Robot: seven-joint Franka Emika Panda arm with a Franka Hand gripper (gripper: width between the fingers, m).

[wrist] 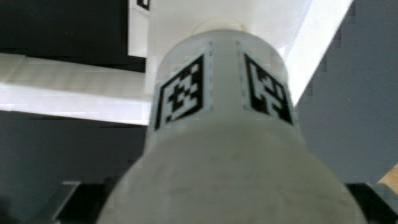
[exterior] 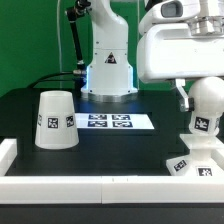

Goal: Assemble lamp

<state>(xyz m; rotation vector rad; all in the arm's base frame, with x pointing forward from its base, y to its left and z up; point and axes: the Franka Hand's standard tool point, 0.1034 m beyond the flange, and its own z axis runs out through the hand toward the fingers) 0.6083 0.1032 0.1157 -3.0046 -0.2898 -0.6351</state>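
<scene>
The ball-shaped bulb (exterior: 206, 104) stands upright on the neck of the blocky square base (exterior: 192, 164) at the exterior view's right, near the front. My gripper (exterior: 199, 97) comes down from above and is shut on the bulb, with one finger (exterior: 181, 97) against its left side. In the wrist view the bulb (wrist: 222, 120) fills the picture with two black tags facing the camera, and dark fingers (wrist: 79, 200) press it on both sides. The tapered shade (exterior: 55, 120) stands mouth down at the exterior view's left, well apart from the gripper.
The marker board (exterior: 105, 122) lies flat in the middle of the black table. The robot's own pedestal (exterior: 108, 65) stands behind it. A raised white rail (exterior: 90, 186) runs along the table's front, with another (exterior: 7, 151) at the left.
</scene>
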